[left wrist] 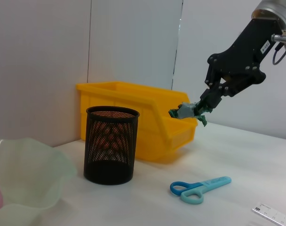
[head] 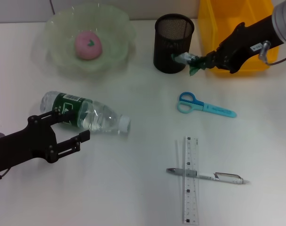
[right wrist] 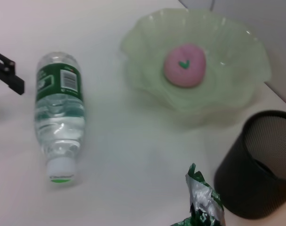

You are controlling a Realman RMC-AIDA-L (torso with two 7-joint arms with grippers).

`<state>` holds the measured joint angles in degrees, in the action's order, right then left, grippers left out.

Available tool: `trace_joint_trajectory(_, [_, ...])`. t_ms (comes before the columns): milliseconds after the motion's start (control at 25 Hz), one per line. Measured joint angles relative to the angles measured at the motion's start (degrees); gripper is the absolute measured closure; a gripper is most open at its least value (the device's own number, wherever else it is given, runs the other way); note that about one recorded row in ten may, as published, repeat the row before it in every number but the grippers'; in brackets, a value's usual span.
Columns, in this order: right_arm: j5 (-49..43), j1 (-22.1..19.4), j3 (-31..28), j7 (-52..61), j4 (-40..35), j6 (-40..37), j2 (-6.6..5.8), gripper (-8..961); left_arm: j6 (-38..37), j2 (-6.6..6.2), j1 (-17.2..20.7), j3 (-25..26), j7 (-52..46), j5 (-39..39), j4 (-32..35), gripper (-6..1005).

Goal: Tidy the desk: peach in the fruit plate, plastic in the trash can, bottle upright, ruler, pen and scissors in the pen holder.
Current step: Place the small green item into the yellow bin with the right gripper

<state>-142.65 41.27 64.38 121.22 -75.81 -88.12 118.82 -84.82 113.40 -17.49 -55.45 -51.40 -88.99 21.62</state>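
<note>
My right gripper is shut on a crumpled green and silver plastic wrapper and holds it above the table, between the black mesh pen holder and the yellow bin. The wrapper also shows in the left wrist view and the right wrist view. The pink peach lies in the green glass fruit plate. The water bottle lies on its side. My left gripper is open beside it, at the bottle's near side. Blue scissors, a clear ruler and a pen lie on the table.
The pen lies across the ruler at front right. The yellow bin stands at the back right against the wall, close to the right of the pen holder.
</note>
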Motion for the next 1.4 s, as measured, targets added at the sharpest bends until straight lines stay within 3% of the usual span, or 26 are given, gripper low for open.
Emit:
trace_joint_trajectory(680, [-3.5, -1.3, -7.6, -0.4, -0.5, -0.4, -0.54, 916, 0.0, 0.07, 0.1, 0.0, 0.0, 0.0, 0.0, 313])
trace_joint_trajectory(1400, [-7.1, -1.6, -10.8, -0.2, -0.1, 3.0, -1.1, 916, 0.0, 0.23, 0.0, 0.0, 0.0, 0.0, 0.0, 312])
